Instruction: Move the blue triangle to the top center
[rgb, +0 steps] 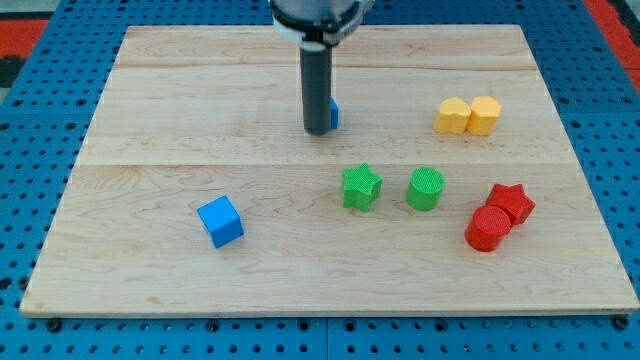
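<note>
The blue triangle sits in the upper middle of the wooden board, mostly hidden behind my rod; only a sliver of its right side shows. My tip rests on the board just in front of and to the left of it, touching or nearly touching it. A blue cube lies far away at the lower left.
A green star and a green cylinder stand below and to the right of the tip. Two yellow blocks sit at the upper right. A red star and a red cylinder sit at the right.
</note>
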